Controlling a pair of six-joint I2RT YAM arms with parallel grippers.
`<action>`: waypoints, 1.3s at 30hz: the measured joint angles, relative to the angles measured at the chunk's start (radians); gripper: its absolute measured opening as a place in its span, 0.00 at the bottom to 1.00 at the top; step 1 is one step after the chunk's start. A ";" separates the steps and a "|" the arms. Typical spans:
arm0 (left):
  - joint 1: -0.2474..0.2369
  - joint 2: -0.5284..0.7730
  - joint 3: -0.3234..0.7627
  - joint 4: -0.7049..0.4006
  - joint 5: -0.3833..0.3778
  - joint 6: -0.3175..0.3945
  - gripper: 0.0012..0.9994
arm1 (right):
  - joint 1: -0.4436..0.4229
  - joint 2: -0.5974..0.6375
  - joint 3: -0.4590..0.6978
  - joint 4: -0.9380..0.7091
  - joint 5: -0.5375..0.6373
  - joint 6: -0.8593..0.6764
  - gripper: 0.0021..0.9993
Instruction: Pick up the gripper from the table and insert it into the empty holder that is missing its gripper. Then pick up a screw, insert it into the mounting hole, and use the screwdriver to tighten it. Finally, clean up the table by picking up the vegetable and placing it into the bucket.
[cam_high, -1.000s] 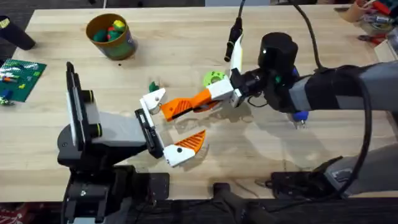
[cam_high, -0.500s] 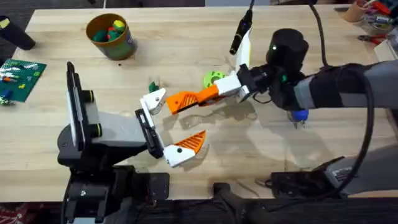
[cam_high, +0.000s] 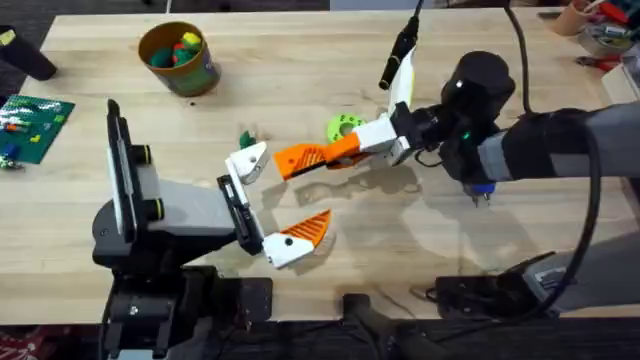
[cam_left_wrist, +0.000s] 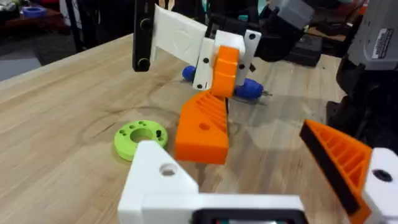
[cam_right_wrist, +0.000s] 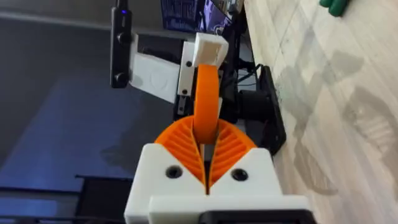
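Right gripper: you see its white fingers with orange ribbed pads pinching the narrow tip of the long orange wedge-shaped plastic finger; the right wrist view shows both pads closed on the orange shaft.
Carried finger, position: held above the light wooden butcher-block counter, over its middle, its broad end pointing toward the left arm.
Long axis: nearly level in the overhead view, running from the right gripper toward the flat black bracket plate at the tip of the grey-bodied arm.
Key relation: the broad end lies just beside the white empty mount on that plate, near but apparently apart; that end already faces the mount for seating.
Left gripper: one orange-and-white finger in place, the other seat vacant, and it is spread.
Nearer arm: the right arm, already carrying the part.
Elsewhere: small blue-handled screwdriver beneath the right arm; mustard-yellow round bucket at the far left of the counter.
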 joint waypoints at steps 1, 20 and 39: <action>0.000 0.000 0.000 0.000 0.000 0.000 0.99 | 0.000 0.000 0.000 0.000 0.004 0.007 0.02; 0.000 0.000 0.000 0.000 0.000 0.000 0.99 | 0.057 0.000 -0.001 0.032 0.082 0.068 0.01; 0.000 0.000 0.000 0.000 0.000 0.000 0.99 | 0.069 0.026 -0.001 0.050 0.106 0.078 0.01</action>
